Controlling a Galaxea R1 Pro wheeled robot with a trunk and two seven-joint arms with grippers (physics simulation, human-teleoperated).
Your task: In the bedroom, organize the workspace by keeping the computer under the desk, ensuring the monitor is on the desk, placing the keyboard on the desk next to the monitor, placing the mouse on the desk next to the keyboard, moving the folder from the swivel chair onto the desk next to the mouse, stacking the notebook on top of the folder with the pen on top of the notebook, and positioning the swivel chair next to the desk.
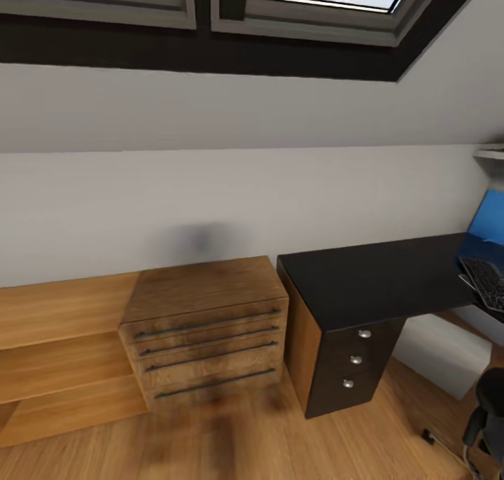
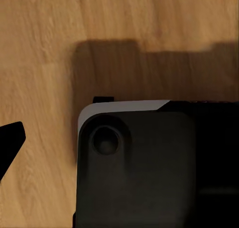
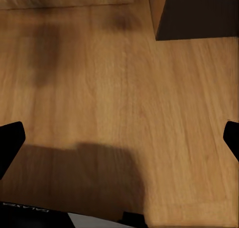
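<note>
Right wrist view, right tool (image 3: pixel 119 138) spread wide, pointing down at plank floor (image 3: pixel 124 88), left tool's spread unclear.

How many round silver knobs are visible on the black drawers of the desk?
3. They sit in a slightly slanted column on the drawer front of the desk: top knob, middle knob, bottom knob. None seems hidden.

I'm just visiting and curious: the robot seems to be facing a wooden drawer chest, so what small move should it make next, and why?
Probably turn right. The desk sits right of centre, while the keyboard and swivel chair are cut off at the head view's right edge. Both wrist views look down at wood floor, so nothing is in reach yet.
</note>
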